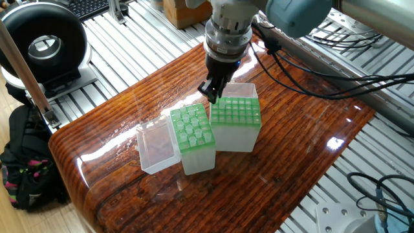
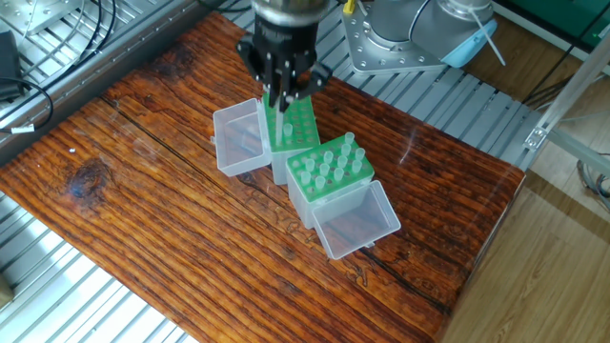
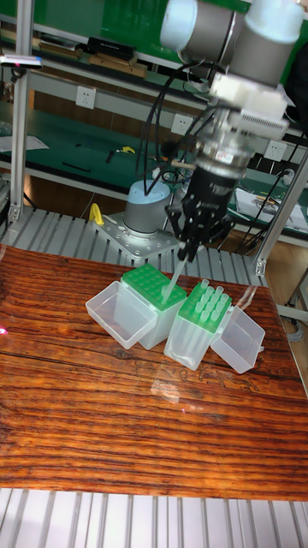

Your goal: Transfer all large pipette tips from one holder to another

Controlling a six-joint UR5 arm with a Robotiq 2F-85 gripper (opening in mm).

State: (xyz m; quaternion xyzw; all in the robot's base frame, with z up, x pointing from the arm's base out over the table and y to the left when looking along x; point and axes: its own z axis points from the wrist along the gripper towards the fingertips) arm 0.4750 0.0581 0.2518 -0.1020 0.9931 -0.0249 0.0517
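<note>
The claw [image 3: 184, 248] is clenched on one pipette tip [image 3: 174, 278], its point still in the emptier green rack [image 3: 152, 285]. To do it well, I'd keep it plumb over a free hole, away from the fuller rack [image 3: 208, 306] alongside.

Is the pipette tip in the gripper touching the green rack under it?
Touching. The tall fixed view shows the pipette tip hanging from the gripper, its point still in a hole of the green rack.

The glossy wooden surface [image 1: 291, 149] carries two green-topped racks [image 1: 192, 133] [image 1: 235, 111], touching, near its middle, each with an open clear lid [image 1: 157, 147].
</note>
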